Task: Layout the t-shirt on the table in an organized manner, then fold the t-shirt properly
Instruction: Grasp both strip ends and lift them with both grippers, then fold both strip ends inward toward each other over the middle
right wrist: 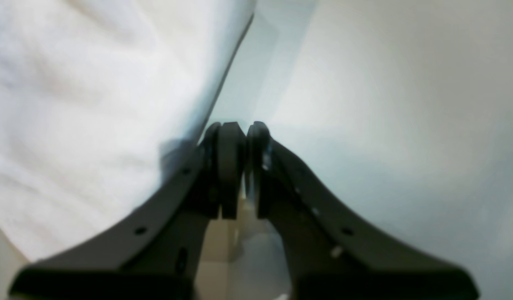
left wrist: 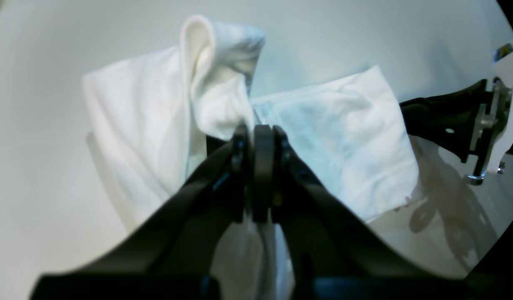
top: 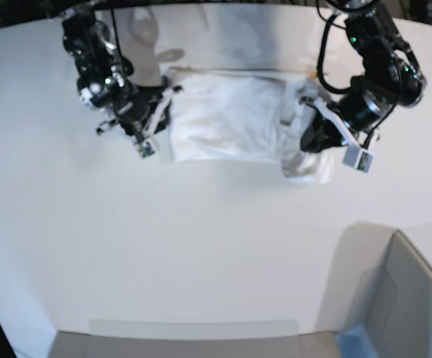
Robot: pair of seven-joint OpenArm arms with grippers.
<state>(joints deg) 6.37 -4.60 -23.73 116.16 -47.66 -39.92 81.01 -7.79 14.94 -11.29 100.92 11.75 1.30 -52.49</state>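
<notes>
The t-shirt [top: 227,119] lies at the far middle of the table [top: 201,246], folded into a plain white band whose long axis runs left to right across the base view; no print shows on the upper face. Its right end is bunched and lifted off the surface in a hanging fold, while the left end lies flat with a straight edge.

My left gripper [left wrist: 258,137] is clamped on that raised right end: in the left wrist view its jaws sit pressed together with white cloth pinched between them, a loop of fabric standing up just beyond. My right gripper [right wrist: 235,141] sits just beside the shirt's left edge with its jaws nearly together; I cannot see any cloth caught between them, and the right wrist view is too blurred to settle more.

Both my arms crowd the two ends of the shirt. Well apart, at the near right corner of the scene, stands a grey bin [top: 406,298] with a blue corner.
</notes>
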